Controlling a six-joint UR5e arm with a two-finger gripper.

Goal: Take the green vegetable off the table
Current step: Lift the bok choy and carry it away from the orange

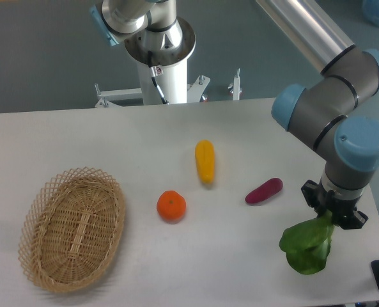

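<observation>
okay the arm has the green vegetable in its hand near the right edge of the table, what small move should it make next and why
Probably a short lift straight up. The hand is shut on the stalk end of the green vegetable, whose leaves hang low over the table near its right edge; rising would clear them, and the purple vegetable lies well to the side.

— Where's the arm?
— Reaching down from above near the tabletop's (80, 137) right edge, wrist vertical, blue-capped joints bent above it.
— And the claw (332, 216)?
— Pointing straight down, clamped on the green vegetable (308, 244), which hangs below it.
</observation>
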